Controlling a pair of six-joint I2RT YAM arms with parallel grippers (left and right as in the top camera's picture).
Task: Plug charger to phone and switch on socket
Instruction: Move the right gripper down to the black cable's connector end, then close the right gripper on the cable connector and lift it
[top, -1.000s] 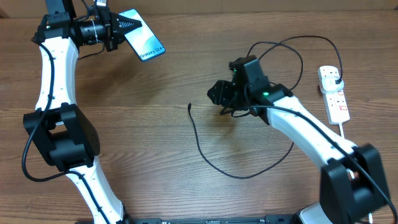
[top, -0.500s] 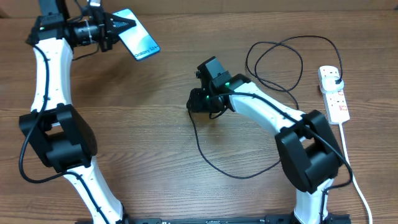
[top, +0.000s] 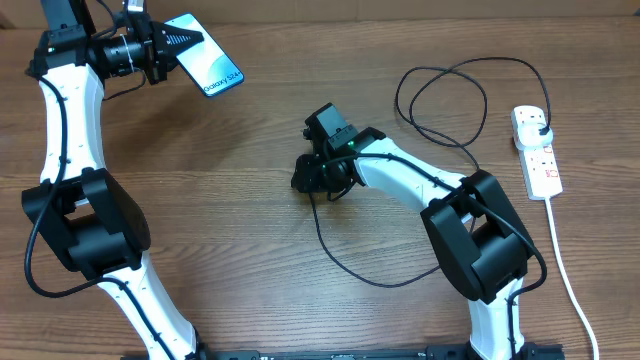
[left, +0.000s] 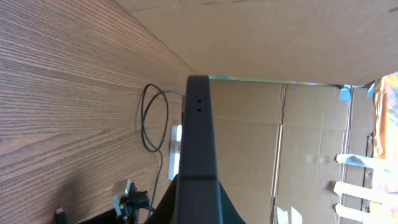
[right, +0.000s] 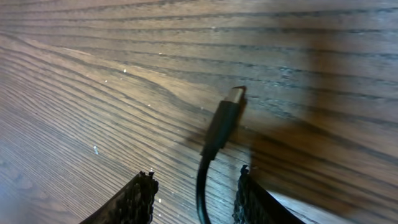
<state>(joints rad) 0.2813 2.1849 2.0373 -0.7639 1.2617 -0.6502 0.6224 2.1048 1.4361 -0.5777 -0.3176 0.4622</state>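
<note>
Left tool (top: 183, 42): is being pressed closed on one short end of the phone at the far left of the surface (top: 230, 230).
Phone (top: 210, 68): is being held in the left tool's grip, apparently lifted off the wood, blue screen upward, well apart from the cable's free end.
Right tool (top: 310, 178): is being held low over the middle of the surface, its fingers (right: 140, 199) spread apart on either side of the cable, with nothing gripped.
Connector tip (right: 235, 94): is being shown flat on the wood, just ahead of the spread fingers.
Charger (top: 380, 285): is being seen trailed in loops from the centre to the right, its plug (top: 540, 125) apparently seated in the socket.
Socket (top: 541, 165): is being seen at the far right; the switch position cannot be told.
Step in hand: the grasp of the connector end is being set up, by this reading; plugging and switching are not yet done.
Next move: the fingers are to be closed just behind the metal tip, leaving it exposed for the phone's port.
Views: overhead, the tip is being hidden by the right tool, and only the right wrist view shows it; the left wrist view shows the phone edge-on, its screen unseen.
</note>
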